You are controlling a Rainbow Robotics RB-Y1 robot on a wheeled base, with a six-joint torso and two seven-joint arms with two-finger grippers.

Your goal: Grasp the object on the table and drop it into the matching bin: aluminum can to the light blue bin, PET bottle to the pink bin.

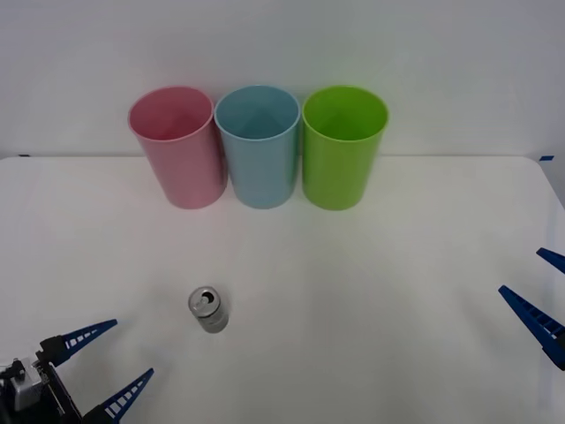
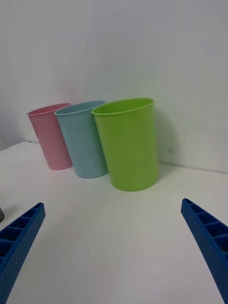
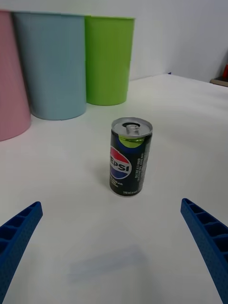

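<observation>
Standing upright on the table (image 1: 371, 291), well short of the bins: the can (image 1: 208, 309), pull-tab up, dark printed side reading PEPSI in the left wrist view (image 3: 130, 157). Lined up along the far edge, rims touching or nearly so: pink bin (image 1: 177, 146), blue bin (image 1: 258, 144) in the middle, green bin (image 1: 342, 145). Hovering at the near left corner, just short of the can: left gripper (image 1: 108, 367), fingers spread wide, holding nothing, can centred ahead between them. Waiting at the right edge, far from the can: right gripper (image 1: 540, 290), likewise wide open and empty, facing the bins.
</observation>
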